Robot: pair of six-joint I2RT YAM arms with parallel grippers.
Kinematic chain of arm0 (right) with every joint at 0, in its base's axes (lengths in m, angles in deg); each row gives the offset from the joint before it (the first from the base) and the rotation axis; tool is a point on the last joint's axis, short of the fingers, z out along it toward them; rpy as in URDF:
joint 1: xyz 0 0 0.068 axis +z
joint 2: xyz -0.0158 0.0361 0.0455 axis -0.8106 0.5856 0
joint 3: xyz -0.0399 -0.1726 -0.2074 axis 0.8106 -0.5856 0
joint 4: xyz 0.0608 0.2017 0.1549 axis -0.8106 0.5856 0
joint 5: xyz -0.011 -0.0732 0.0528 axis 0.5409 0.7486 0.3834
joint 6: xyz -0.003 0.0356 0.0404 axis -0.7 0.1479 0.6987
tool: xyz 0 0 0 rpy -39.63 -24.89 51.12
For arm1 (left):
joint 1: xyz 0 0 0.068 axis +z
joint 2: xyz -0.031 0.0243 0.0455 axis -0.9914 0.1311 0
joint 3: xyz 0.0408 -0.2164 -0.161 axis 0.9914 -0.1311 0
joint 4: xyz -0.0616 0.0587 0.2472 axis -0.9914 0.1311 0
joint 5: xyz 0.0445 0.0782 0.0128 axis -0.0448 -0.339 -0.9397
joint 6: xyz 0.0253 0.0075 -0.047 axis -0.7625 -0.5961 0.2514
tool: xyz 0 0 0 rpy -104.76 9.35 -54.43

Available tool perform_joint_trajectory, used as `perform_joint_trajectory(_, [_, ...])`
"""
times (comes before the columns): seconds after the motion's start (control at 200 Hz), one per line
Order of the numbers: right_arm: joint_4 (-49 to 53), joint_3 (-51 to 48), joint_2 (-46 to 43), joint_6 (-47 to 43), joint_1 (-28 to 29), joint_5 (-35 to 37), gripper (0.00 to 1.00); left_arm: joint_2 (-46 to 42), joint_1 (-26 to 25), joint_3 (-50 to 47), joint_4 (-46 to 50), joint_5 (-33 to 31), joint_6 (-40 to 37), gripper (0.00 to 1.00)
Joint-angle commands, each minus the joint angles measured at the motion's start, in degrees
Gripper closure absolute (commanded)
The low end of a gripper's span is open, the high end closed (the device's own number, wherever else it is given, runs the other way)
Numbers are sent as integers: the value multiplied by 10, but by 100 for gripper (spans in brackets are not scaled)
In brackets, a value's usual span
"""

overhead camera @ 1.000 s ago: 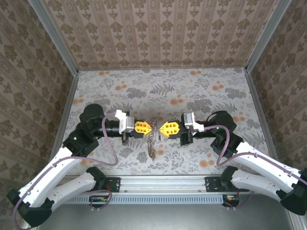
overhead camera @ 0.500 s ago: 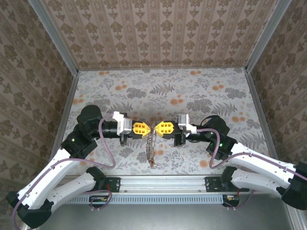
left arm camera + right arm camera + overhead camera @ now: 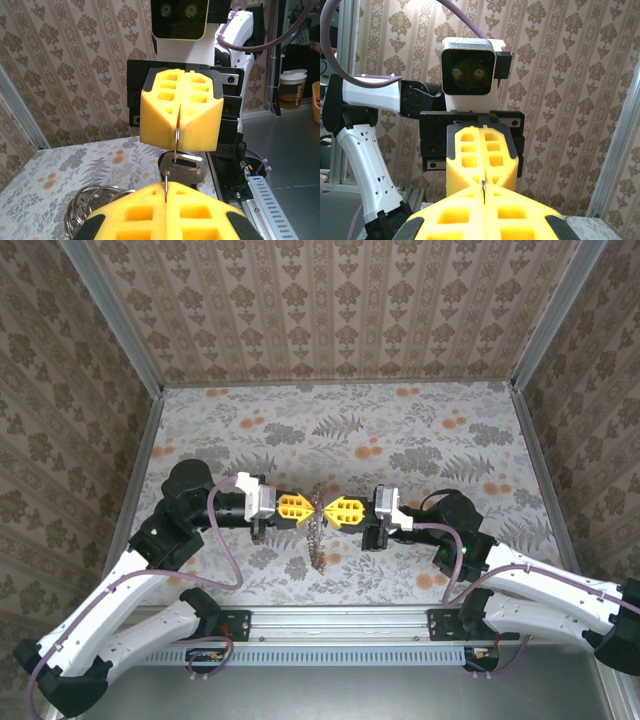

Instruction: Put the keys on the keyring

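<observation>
A grey cloth-covered surface (image 3: pixel 400 430) printed with ferns and orange blossoms lies between 3 walls of brown damask-patterned paper (image 3: pixel 330 310). 2 silver aluminium posts (image 3: pixel 115 315) rise from its back corners. A slotted silver metal rail (image 3: pixel 340 625) runs along the near edge. A lidded clear plastic cup (image 3: pixel 292 90) stands upright outside the enclosure.

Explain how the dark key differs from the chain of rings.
The dark key is one flat black piece with a slot; the chain of rings is many silvery wire loops. The key hangs between the left gripper and the right gripper; the chain sags lower. Both seem to hang.
</observation>
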Motion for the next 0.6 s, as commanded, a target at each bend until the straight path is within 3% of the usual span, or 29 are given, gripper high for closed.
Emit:
perform_joint_trajectory(0.0, [-26, -9, 2, -9, 5, 13, 100, -7, 4, -1, -38, 3, 3, 100])
perform_joint_trajectory(0.595, [-35, -17, -8, -21, 5, 37, 100, -6, 9, -5, -44, 6, 2, 100])
